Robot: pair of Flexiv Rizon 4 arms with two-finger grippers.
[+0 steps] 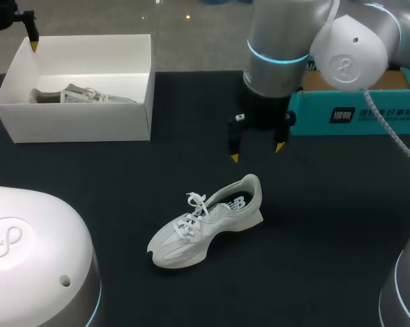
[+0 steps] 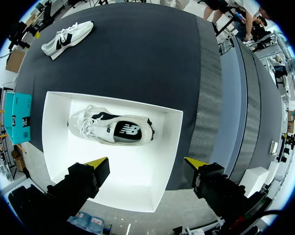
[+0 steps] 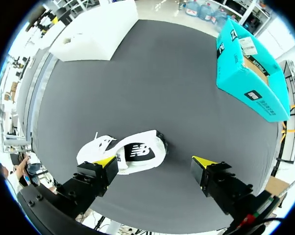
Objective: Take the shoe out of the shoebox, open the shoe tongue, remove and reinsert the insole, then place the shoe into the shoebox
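Note:
A white shoebox (image 1: 75, 119) stands at the table's back left, and a pale shoe (image 1: 89, 95) lies inside it. My left gripper (image 1: 13, 46) hangs open above the box's left part. In the left wrist view that gripper (image 2: 146, 164) looks down on the boxed shoe (image 2: 113, 128) inside the shoebox (image 2: 162, 147). A second pale shoe (image 1: 205, 221) with white laces lies on its sole mid-table. My right gripper (image 1: 256, 151) is open just above and behind its heel. In the right wrist view this shoe (image 3: 125, 152) lies by one finger of that gripper (image 3: 155, 161).
A teal cardboard box (image 1: 355, 112) stands at the back right behind my right arm, also in the right wrist view as the teal box (image 3: 250, 68). The table is covered in dark cloth (image 1: 314, 225). The second shoe (image 2: 66, 38) shows far ahead in the left wrist view.

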